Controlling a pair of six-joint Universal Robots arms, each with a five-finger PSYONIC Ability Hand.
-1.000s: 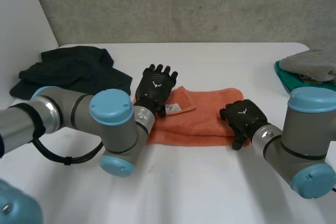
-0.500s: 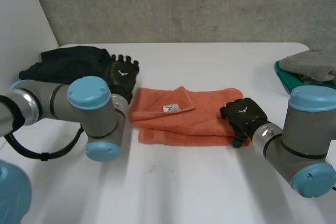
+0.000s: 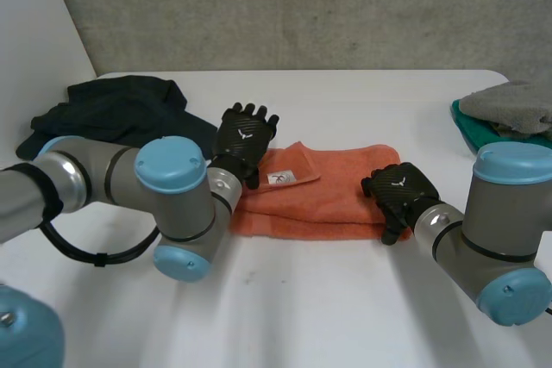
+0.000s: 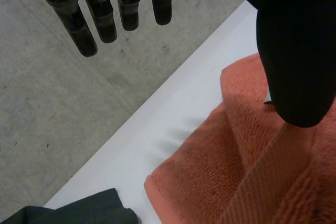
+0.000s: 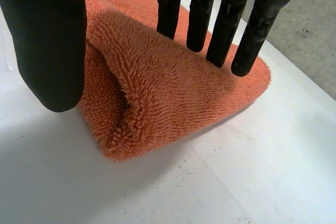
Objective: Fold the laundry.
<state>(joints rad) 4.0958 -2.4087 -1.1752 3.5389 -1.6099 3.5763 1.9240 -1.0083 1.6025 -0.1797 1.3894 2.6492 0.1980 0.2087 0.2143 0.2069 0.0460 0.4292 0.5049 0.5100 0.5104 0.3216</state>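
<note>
**Orange towel [image 3: 332, 200] folded mid-table, a hand at each end**

Towel: a long folded bundle on the white table [image 3: 345, 299], about midway between the two arms. A white label [image 3: 280, 178] faces up on a turned-over flap near its left end.

Left hand [image 3: 246, 131]: over the towel's left end, palm down. In the left wrist view its fingers [image 4: 86, 30] are straight and spread apart, reaching past the towel's far edge and holding nothing. The thumb [image 4: 294, 51] stands well apart from them, above the flap.

Right hand [image 3: 398, 189]: at the towel's right end, by the near corner. In the right wrist view its fingers [image 5: 198, 14] are straight and side by side along the top of that corner. The thumb [image 5: 47, 40] is held wide, beside the open fold of the near edge. The tips seem to rest on the pile, though contact is hard to settle from this angle. The hand is not closed round the cloth.

Elsewhere: a dark garment [image 3: 112, 114] is heaped at the table's far left, beyond the left arm, with a strip of bare table between it and the towel. A grey cloth [image 3: 509, 105] lies on a teal cloth [image 3: 483, 134] at the table's right edge.
</note>
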